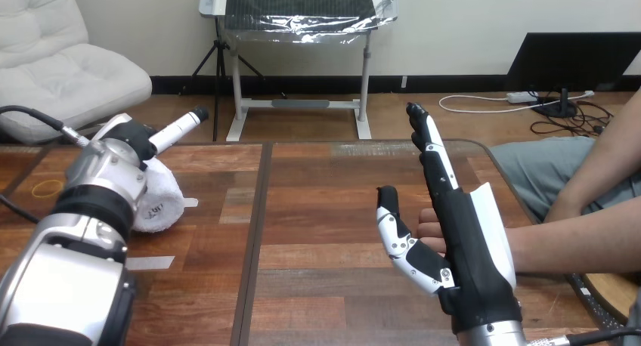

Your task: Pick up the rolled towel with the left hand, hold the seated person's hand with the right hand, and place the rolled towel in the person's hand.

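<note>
Wooden table (317, 210) runs across the view. Near its right side, the right hand (462, 236) stands wide, fingers straight up and thumb apart, with the person's hand (428, 230) lying just behind it (contact unclear). Well apart, at the left, the left hand (125, 138) sits over the rolled towel (160, 200); whether it grips cannot be told.

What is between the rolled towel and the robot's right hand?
Head view: just table, a tape scrap beside the rolled towel, and a dark seam.
</note>
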Motion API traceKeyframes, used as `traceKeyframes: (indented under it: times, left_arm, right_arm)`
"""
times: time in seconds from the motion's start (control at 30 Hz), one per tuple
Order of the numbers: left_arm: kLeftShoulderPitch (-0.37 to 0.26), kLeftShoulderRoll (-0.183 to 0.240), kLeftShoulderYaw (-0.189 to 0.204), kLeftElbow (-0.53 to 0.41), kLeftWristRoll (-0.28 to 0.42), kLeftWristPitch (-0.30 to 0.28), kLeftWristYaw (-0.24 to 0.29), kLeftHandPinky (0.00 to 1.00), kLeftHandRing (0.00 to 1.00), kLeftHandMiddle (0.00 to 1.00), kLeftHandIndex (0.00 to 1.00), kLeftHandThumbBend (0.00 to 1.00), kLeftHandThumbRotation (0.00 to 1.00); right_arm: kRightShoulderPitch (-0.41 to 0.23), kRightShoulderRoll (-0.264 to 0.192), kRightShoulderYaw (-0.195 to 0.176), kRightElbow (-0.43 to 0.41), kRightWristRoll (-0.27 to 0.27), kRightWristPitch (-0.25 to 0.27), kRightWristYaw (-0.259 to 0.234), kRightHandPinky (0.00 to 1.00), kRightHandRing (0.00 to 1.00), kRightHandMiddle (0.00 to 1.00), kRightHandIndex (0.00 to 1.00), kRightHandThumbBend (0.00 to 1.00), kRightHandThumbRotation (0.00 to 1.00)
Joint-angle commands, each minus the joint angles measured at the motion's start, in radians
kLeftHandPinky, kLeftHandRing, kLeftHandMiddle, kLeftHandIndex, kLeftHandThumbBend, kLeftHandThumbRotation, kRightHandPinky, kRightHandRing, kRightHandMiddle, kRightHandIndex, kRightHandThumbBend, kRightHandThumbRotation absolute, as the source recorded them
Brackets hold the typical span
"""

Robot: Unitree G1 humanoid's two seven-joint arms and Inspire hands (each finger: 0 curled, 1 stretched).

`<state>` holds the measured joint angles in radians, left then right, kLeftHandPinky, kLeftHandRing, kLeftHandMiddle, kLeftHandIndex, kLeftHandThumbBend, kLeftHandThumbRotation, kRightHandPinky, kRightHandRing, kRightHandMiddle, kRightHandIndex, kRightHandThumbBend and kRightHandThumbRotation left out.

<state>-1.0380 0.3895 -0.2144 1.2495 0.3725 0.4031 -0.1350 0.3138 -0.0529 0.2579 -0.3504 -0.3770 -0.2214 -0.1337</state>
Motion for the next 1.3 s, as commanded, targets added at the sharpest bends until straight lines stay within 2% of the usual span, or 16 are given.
traceKeyframes:
  times: [0.0,0.07,0.2,0.27,0.4,0.47,0.5,0.57,0.63,0.7,0.77,0.9,0.93,1.13,1.27]
  left_arm:
    - [-0.072,-0.029,0.002,-0.002,0.001,0.003,0.037,0.56,0.79,0.89,0.92,0.64,0.98]
    - [-0.070,-0.032,0.006,-0.003,-0.005,0.007,0.043,0.60,0.85,0.95,0.96,0.63,0.96]
    - [-0.075,-0.043,-0.020,0.010,0.016,0.045,0.042,0.68,0.92,0.98,0.98,0.64,0.95]
    - [-0.074,-0.044,-0.034,0.015,0.027,0.050,0.038,0.76,0.95,0.99,0.99,0.66,0.96]
    - [-0.071,-0.047,-0.071,0.026,0.061,0.059,0.036,0.86,0.98,1.00,1.00,0.66,0.96]
    - [-0.070,-0.048,-0.075,0.030,0.068,0.067,0.034,0.86,0.97,0.99,0.98,0.67,0.95]
    - [-0.068,-0.049,-0.097,0.035,0.089,0.070,0.030,0.86,0.97,0.99,0.98,0.67,0.95]
    - [-0.065,-0.050,-0.124,0.040,0.114,0.073,0.025,0.83,0.94,0.97,0.96,0.68,0.96]
    - [-0.062,-0.053,-0.169,0.050,0.159,0.076,0.016,0.81,0.92,0.95,0.95,0.70,0.97]
    - [-0.059,-0.056,-0.190,0.055,0.183,0.080,0.019,0.77,0.89,0.93,0.94,0.71,0.98]
    - [-0.055,-0.059,-0.195,0.056,0.192,0.085,0.028,0.73,0.86,0.90,0.93,0.72,0.97]
    - [-0.041,-0.063,-0.248,0.064,0.248,0.085,0.046,0.63,0.78,0.85,0.91,0.73,0.93]
    - [-0.039,-0.063,-0.259,0.066,0.261,0.083,0.048,0.57,0.71,0.81,0.89,0.73,0.91]
    - [-0.022,-0.060,-0.336,0.081,0.340,0.064,0.037,0.44,0.56,0.66,0.83,0.75,0.90]
    - [-0.013,-0.062,-0.358,0.086,0.368,0.063,0.047,0.34,0.43,0.54,0.76,0.77,0.91]
  right_arm:
    - [-0.015,0.016,0.000,-0.053,-0.002,-0.002,-0.001,1.00,1.00,1.00,1.00,0.00,0.00]
    - [-0.013,0.015,0.000,-0.056,-0.003,0.001,0.000,1.00,1.00,1.00,1.00,0.00,0.00]
    - [-0.008,0.012,-0.001,-0.059,-0.002,0.000,0.001,1.00,1.00,1.00,1.00,0.00,0.00]
    - [-0.007,0.010,-0.001,-0.060,-0.002,-0.002,0.001,1.00,1.00,1.00,1.00,0.00,0.00]
    - [-0.004,0.007,-0.004,-0.060,-0.002,-0.004,0.000,1.00,1.00,1.00,1.00,0.00,0.00]
    - [-0.002,0.007,-0.004,-0.062,-0.002,-0.001,0.001,1.00,1.00,1.00,1.00,0.00,0.00]
    - [0.000,0.007,-0.004,-0.064,-0.001,0.003,0.002,1.00,1.00,1.00,1.00,0.00,0.00]
    - [0.002,0.007,-0.004,-0.067,0.001,0.006,0.004,1.00,1.00,1.00,1.00,0.00,0.00]
    - [0.003,0.004,-0.005,-0.068,0.003,0.005,0.006,1.00,1.00,1.00,1.00,0.00,0.00]
    - [0.004,0.002,-0.006,-0.068,0.004,0.006,0.007,1.00,1.00,1.00,1.00,0.00,0.00]
    - [0.005,0.001,-0.006,-0.070,0.005,0.006,0.007,1.00,1.00,1.00,1.00,0.00,0.00]
    - [0.007,-0.001,-0.007,-0.072,0.006,0.011,0.010,1.00,1.00,1.00,1.00,0.00,0.00]
    - [0.008,-0.001,-0.007,-0.073,0.007,0.012,0.011,1.00,1.00,1.00,1.00,0.00,0.00]
    - [0.008,-0.002,-0.007,-0.074,0.019,0.010,0.018,1.00,1.00,1.00,1.00,0.00,0.00]
    - [0.007,-0.002,-0.007,-0.074,0.023,0.012,0.022,1.00,1.00,1.00,1.00,0.00,0.00]
